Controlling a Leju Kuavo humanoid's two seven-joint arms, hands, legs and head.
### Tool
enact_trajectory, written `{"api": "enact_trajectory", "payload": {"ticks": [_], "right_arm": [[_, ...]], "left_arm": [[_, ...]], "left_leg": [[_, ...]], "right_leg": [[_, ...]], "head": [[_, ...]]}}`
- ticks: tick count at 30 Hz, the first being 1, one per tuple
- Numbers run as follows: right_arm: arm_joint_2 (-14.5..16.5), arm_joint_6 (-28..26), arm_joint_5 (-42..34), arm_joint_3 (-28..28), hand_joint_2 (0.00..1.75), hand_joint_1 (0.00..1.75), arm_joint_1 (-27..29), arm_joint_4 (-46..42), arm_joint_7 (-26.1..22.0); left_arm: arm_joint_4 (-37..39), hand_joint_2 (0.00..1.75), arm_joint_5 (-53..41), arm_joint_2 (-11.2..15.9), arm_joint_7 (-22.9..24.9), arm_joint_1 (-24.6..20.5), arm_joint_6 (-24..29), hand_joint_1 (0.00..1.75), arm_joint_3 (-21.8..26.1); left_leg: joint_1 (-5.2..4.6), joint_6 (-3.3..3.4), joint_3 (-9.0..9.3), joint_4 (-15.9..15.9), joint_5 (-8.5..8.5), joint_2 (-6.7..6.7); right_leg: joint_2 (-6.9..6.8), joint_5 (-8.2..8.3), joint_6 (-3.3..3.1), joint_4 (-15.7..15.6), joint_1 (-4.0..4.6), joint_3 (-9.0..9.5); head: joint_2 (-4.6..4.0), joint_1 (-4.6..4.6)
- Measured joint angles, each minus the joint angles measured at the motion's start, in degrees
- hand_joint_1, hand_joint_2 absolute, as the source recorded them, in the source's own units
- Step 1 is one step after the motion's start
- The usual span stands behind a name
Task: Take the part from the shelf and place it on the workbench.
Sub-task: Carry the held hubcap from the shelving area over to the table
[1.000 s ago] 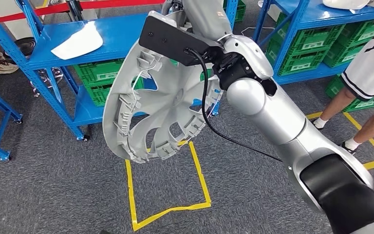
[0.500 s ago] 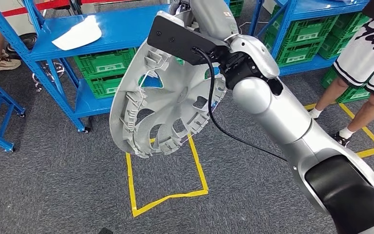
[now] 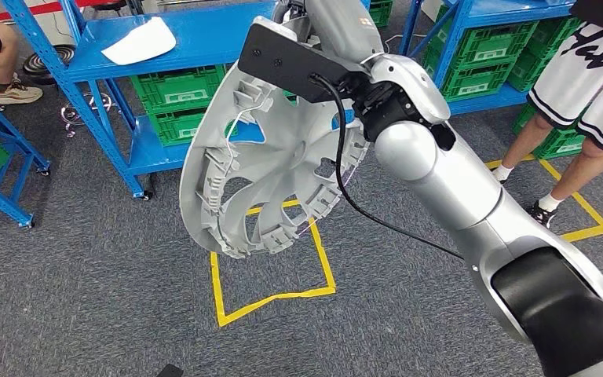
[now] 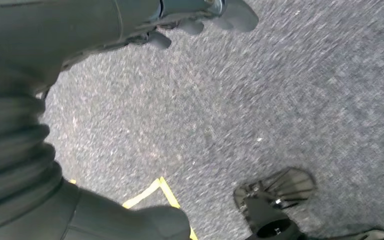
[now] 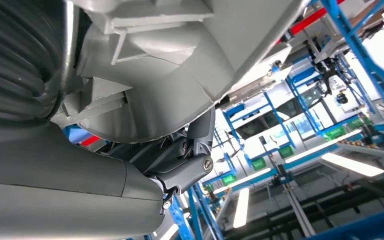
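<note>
Above the grey carpet (image 3: 86,298) our right arm (image 3: 447,188) reaches forward and up, and our right hand (image 5: 180,165) grips the grey wheel cover (image 3: 275,173), which hangs tilted in the air over a yellow tape square (image 3: 271,275). Our left hand (image 4: 200,15) hangs over the floor with its fingers loosely curled, holding nothing. Beyond stand blue shelves (image 3: 165,47) with green crates (image 3: 177,90); a person (image 3: 577,86) stands at far right.

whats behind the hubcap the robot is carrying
Behind the hubcap stand a blue shelf with green crates and grey carpet with yellow tape. The hubcap covers the shelf's right end. The right robot hand holds it.
</note>
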Motion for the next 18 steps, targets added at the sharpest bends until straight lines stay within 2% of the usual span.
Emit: {"api": "enact_trajectory", "payload": {"ticks": [1, 2, 3, 4, 5, 6, 7, 8, 9, 10, 11, 12, 13, 15, 16, 18], "right_arm": [[-0.1, 0.0, 0.0, 0.0, 1.75, 1.75, -0.1, 0.1, 0.0], [-0.2, 0.0, 0.0, 0.0, 1.75, 1.75, -0.2, 0.2, 0.0], [-0.2, 0.0, -0.1, 0.0, 1.75, 1.75, -0.3, 0.2, 0.0], [-0.3, 0.1, -0.1, 0.0, 1.75, 1.75, -0.3, 0.3, 0.0], [-0.4, 0.1, -0.2, 0.0, 1.75, 1.75, -0.3, 0.4, -0.1], [-0.4, 0.1, -0.3, 0.0, 1.75, 1.75, -0.3, 0.5, -0.1], [-0.5, 0.1, -0.3, 0.0, 1.75, 1.75, -0.3, 0.6, -0.2], [-0.6, 0.1, -0.4, 0.0, 1.75, 1.75, -0.3, 0.6, -0.2], [-0.6, 0.0, -0.4, 0.0, 1.75, 1.75, -0.4, 0.7, -0.3], [-0.6, 0.0, -0.4, 0.0, 1.75, 1.75, -0.5, 0.7, -0.3], [-0.6, 0.0, -0.4, 0.0, 1.75, 1.75, -0.7, 0.6, -0.4], [-0.6, 0.0, -0.4, 0.0, 1.75, 1.75, -0.8, 0.6, -0.5], [-0.6, 0.0, -0.4, 0.0, 1.75, 1.75, -0.8, 0.7, -0.5], [-0.7, 0.1, -0.4, 0.0, 1.75, 1.75, -0.9, 0.7, -0.6], [-0.7, 0.2, -0.5, 0.0, 1.75, 1.75, -0.9, 0.7, -0.6], [-0.7, 0.6, -0.5, 0.1, 1.75, 1.75, -1.0, 0.7, -0.7]], "left_arm": [[0.0, 1.75, 0.0, 0.0, 0.0, -0.1, 0.0, 0.00, 0.0], [0.0, 1.75, -0.1, -0.1, -0.1, -0.1, -0.1, 0.00, 0.0], [0.0, 1.75, -0.2, -0.1, -0.2, -0.2, -0.1, 0.00, 0.0], [-0.1, 1.75, -0.3, 0.0, -0.4, -0.2, -0.1, 0.00, 0.0], [-0.1, 1.75, -0.4, 0.0, -0.5, -0.2, -0.1, 0.00, 0.0], [-0.1, 1.75, -0.5, 0.0, -0.7, -0.2, -0.2, 0.00, 0.0], [-0.1, 1.75, -0.5, 0.0, -0.8, -0.2, -0.2, 0.00, 0.0], [-0.1, 1.75, -0.5, 0.0, -0.9, -0.2, -0.2, 0.00, 0.0], [-0.1, 1.75, -0.5, -0.1, -0.9, -0.2, -0.3, 0.00, 0.0], [-0.1, 1.75, -0.5, -0.1, -1.0, -0.2, -0.3, 0.00, 0.0], [-0.1, 1.75, -0.5, -0.2, -1.0, -0.2, -0.3, 0.00, 0.0], [-0.2, 1.75, -0.5, -0.2, -1.0, -0.2, -0.3, 0.00, 0.0], [-0.2, 1.75, -0.5, -0.1, -1.0, -0.2, -0.3, 0.00, 0.0], [-0.2, 1.75, -0.5, 0.0, -1.1, -0.2, -0.3, 0.00, 0.0], [-0.2, 1.75, -0.5, 0.0, -1.2, -0.1, -0.3, 0.00, 0.0], [-0.2, 1.75, -0.5, 0.0, -1.4, -0.1, -0.4, 0.00, 0.0]], "left_leg": [[0.10, 0.57, -0.77, -0.1, 0.71, 0.12], [0.21, 1.04, -1.65, -0.2, 1.44, 0.24], [0.14, 1.33, -2.58, -0.2, 2.12, 0.26], [0.08, 1.47, -3.51, -0.1, 2.83, 0.29], [-0.01, 1.53, -4.41, 0.0, 3.55, 0.33], [-0.11, 1.54, -5.33, 0.1, 4.25, 0.35], [-0.20, 1.49, -6.29, 0.2, 4.94, 0.37], [-0.28, 1.41, -7.19, 0.4, 5.57, 0.38], [-0.33, 1.28, -7.97, 0.6, 6.13, 0.38], [-0.44, 1.08, -8.60, 0.8, 6.61, 0.35], [-0.50, 0.80, -8.94, 1.0, 7.03, 0.34], [-0.53, 0.47, -9.12, 1.0, 7.44, 0.32], [-0.53, 0.10, -9.18, 0.9, 7.84, 0.31], [-0.38, -0.67, -9.49, 1.0, 7.95, 0.26], [-0.29, -1.06, -9.97, 2.0, 6.90, 0.20], [-0.04, -1.81, -11.95, 7.5, 2.55, 0.12]], "right_leg": [[0.08, -1.74, 0.22, 1.4, -0.01, -0.68], [0.16, -4.43, 0.34, 3.9, -0.06, -1.60], [0.22, -7.45, 0.42, 7.5, 0.01, -2.62], [0.25, -9.62, 0.49, 11.6, 0.01, -3.52], [0.28, -10.37, 0.49, 15.1, 0.05, -4.05], [0.31, -9.71, 0.41, 17.4, 0.09, -4.00], [0.32, -8.08, 0.21, 17.8, 0.16, -3.00], [0.33, -6.49, -0.10, 16.1, 0.28, -1.00], [0.31, -6.23, -0.56, 12.4, 0.48, 2.16], [0.28, -7.20, -0.99, 7.6, 0.70, 5.68], [0.25, -8.54, -1.28, 3.7, 0.92, 8.35], [0.23, -9.85, -1.52, 1.0, 1.08, 10.16], [0.23, -10.24, -1.67, -0.2, 1.19, 10.66], [0.14, -9.40, -2.32, -0.5, 1.01, 10.27], [0.07, -8.91, -2.71, -0.6, 0.87, 9.98], [-0.02, -7.99, -3.18, -0.7, 0.70, 9.17]], "head": [[0.00, 0.06], [0.00, 0.14], [0.00, 0.23], [0.00, 0.29], [0.00, 0.33], [0.00, 0.34], [0.00, 0.34], [0.00, 0.36], [0.00, 0.36], [0.00, 0.34], [0.00, 0.34], [0.00, 0.35], [0.00, 0.40], [0.00, 0.48], [-0.01, 0.41], [-0.01, 0.20]]}}
